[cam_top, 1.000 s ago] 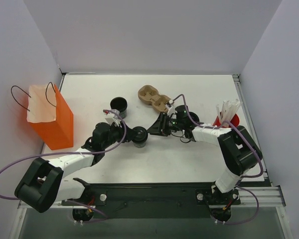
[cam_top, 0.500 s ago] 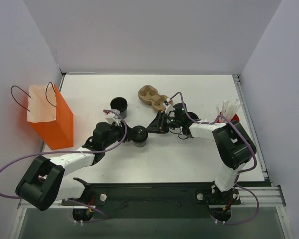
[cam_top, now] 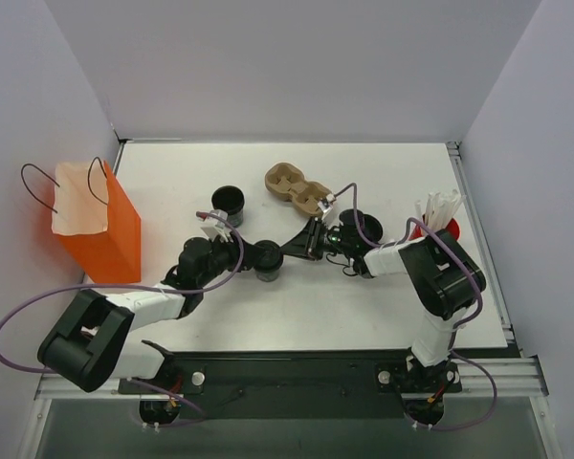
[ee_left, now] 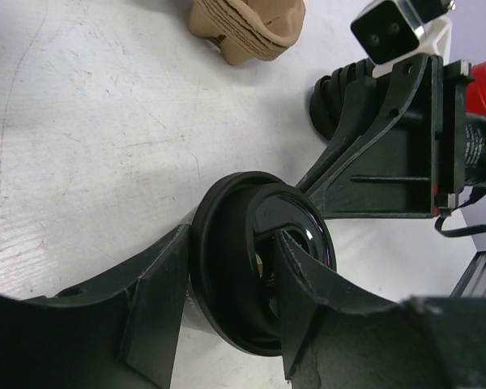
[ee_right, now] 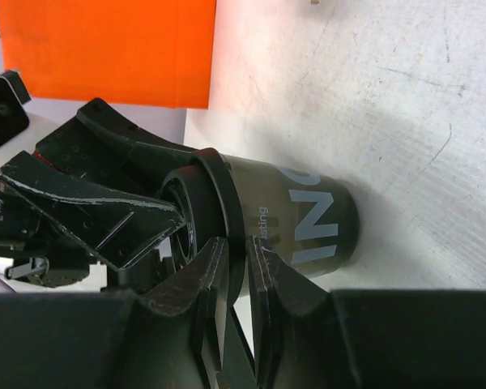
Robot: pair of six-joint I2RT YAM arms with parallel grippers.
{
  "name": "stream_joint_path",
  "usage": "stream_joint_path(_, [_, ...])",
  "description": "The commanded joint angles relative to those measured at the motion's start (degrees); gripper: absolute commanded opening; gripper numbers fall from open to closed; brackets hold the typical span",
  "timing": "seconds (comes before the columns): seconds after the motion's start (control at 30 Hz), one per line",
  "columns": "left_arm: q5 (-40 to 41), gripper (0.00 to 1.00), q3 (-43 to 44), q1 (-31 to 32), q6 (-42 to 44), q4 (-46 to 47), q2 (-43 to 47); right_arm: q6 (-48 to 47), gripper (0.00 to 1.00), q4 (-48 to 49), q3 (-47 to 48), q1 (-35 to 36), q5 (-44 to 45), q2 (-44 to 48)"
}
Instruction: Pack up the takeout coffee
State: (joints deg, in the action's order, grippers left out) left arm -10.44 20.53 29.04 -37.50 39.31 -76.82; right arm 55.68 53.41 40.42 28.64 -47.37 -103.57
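Note:
The takeout coffee (cam_top: pixel 268 269), a small black cup with a black lid, stands upright at mid table. My left gripper (cam_top: pixel 258 256) is shut on it. In the left wrist view (ee_left: pixel 233 237) one finger lies against the lid's outer rim and the other across the lid's top (ee_left: pixel 263 243). My right gripper (cam_top: pixel 289 251) comes in from the right with its jaws almost together. In the right wrist view (ee_right: pixel 237 243) its tips touch the lid's rim on the cup (ee_right: pixel 308 219). The orange bag (cam_top: pixel 96 225) stands open at the far left.
A lidless black cup (cam_top: pixel 228 201) stands behind the left gripper. A brown cardboard cup carrier (cam_top: pixel 295 186) lies at the back centre. A stack of black lids (cam_top: pixel 349 222) sits under the right wrist. A red holder with white sticks (cam_top: pixel 438 218) stands at the right.
The right forearm has shifted slightly left. Both grippers stay at the lidded cup, which has not moved.

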Motion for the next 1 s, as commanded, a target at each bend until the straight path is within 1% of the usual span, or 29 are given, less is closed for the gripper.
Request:
stream_joint_path(0.0, [2.35, 0.52, -3.05, 1.02, 0.94, -14.96, -6.24, 0.65, 0.14, -3.32, -8.51, 5.10, 9.13, -7.35])
stream_joint_path(0.03, [2.79, 0.52, -2.78, 1.28, 0.76, -15.49, -6.50, 1.35, 0.15, -3.05, -10.52, 5.54, 10.27, -7.26])
stream_joint_path(0.17, [5.42, 0.52, -1.73, 2.60, 0.14, -17.68, -7.56, -2.05, 0.15, -4.28, -13.69, 7.83, 18.44, -5.68])
stream_joint_path(0.2, [6.12, 0.52, -1.55, 2.86, -0.21, -18.04, -8.08, -2.33, 0.16, -1.49, -14.40, 8.09, 18.89, -5.85])
stream_joint_path(0.3, [7.18, 0.52, -1.11, 3.83, -0.30, -18.91, -8.87, 0.47, 0.17, 9.83, -16.78, 7.66, 16.27, -7.35])
stream_joint_path(0.37, [7.71, 0.52, -0.85, 4.45, -0.65, -19.53, -9.31, 1.97, 0.19, 12.76, -16.52, 6.78, 13.21, -5.26])
stream_joint_path(0.43, [8.32, 0.52, -1.11, 4.71, -1.00, -19.62, -9.32, 2.59, 0.21, 11.91, -15.03, 6.60, 11.00, -1.05])
stream_joint_path(0.47, [8.33, 0.52, -1.28, 4.80, -1.35, -19.54, -9.14, 2.42, 0.22, 8.68, -13.46, 6.69, 10.38, 0.55])
stream_joint_path(0.53, [8.50, 0.52, -1.55, 4.89, -1.35, -19.01, -9.05, 1.36, 0.24, 6.02, -12.13, 7.04, 9.15, 4.49])
stream_joint_path(0.57, [8.68, 0.52, -1.64, 5.06, -1.44, -19.01, -8.97, 1.27, 0.25, 4.27, -11.69, 7.30, 8.88, 5.47])
stream_joint_path(0.67, [9.03, 0.52, -2.07, 5.50, -2.23, -19.18, -8.97, 1.36, 0.25, 3.11, -10.81, 7.65, 8.09, 7.68])
stream_joint_path(0.73, [9.12, 0.51, -2.43, 5.68, -2.67, -18.66, -8.79, 2.06, 0.25, 3.46, -10.45, 7.74, 7.30, 7.86])
stream_joint_path(0.87, [9.38, 0.51, -2.95, 5.77, -3.37, -19.18, -8.09, 5.05, 0.26, 8.97, -10.45, 8.27, 5.45, 6.45])
stream_joint_path(0.97, [9.73, 0.50, -3.48, 5.77, -4.42, -19.79, -6.60, 6.11, 0.25, 10.31, -9.23, 8.71, 4.40, 5.57])
